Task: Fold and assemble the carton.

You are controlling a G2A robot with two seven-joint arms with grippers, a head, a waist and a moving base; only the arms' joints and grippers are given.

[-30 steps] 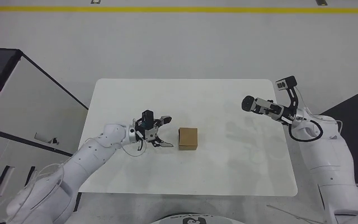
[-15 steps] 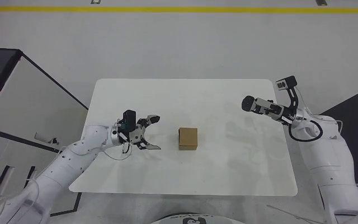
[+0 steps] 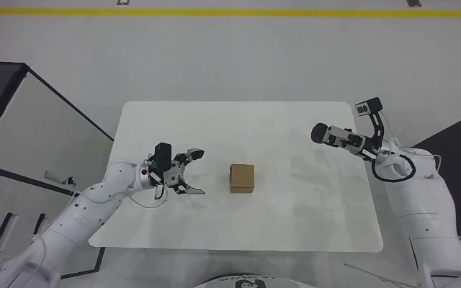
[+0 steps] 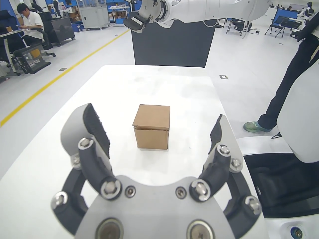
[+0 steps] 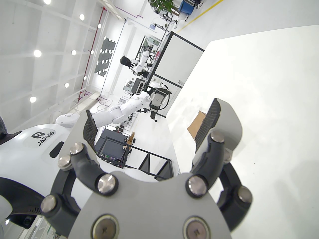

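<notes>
— Where do we find the carton?

— We see the brown carton (image 3: 242,178) standing on the white table (image 3: 288,216), roughly midway across and slightly nearer the near edge. It is folded up into a small cube, and nothing touches it.

— And the left gripper?

— We place the left gripper (image 3: 200,172) to the left of the carton, near it but clearly apart, well above the table. Its fingers (image 4: 96,125) are spread wide toward the carton, and we see nothing between them.

— What do we make of the right gripper?

— The right gripper (image 3: 317,133) hangs above the right part of the table, well apart from the carton. In its wrist view its jaws also gape wide and hold nothing.
</notes>
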